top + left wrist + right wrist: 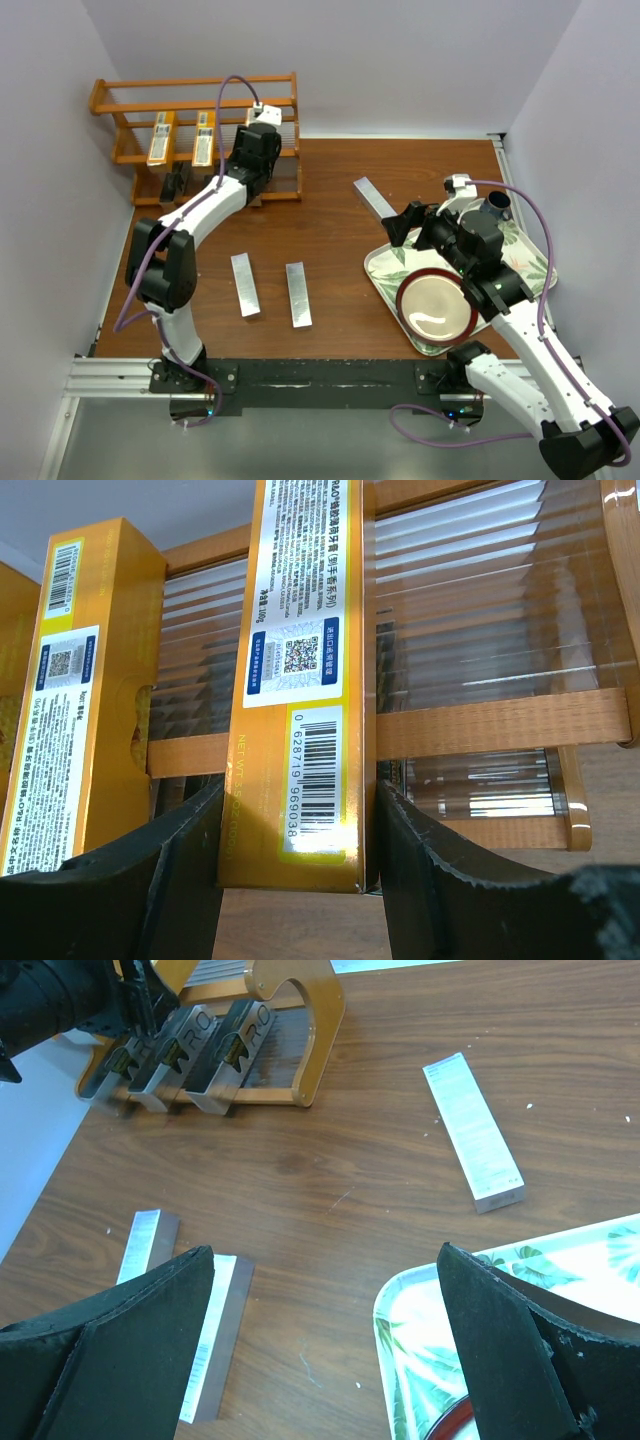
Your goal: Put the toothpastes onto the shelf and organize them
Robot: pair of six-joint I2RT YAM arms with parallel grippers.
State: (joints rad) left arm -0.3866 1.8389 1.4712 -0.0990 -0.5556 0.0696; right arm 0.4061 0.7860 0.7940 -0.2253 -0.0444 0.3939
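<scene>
Shelf (150, 82): orange-brown wooden rack, far left of bench (420, 170). Orange carton (305, 680) leans on its rails, barcode out; two more (203, 138) (162, 140) beside it, leftward. Black cartons (235, 1055): three on lowest tier, ends outward. Silver-grey cartons flat on bench: two (245, 284) (298, 294) side by side, third (375, 197) apart, right of shelf

shelved carton (300, 680) on shelf (180, 81), left carton (245, 284) and middle carton (298, 294) before it, right carton (375, 196) behind tray (385, 270), plate (436, 305) on tray
</scene>
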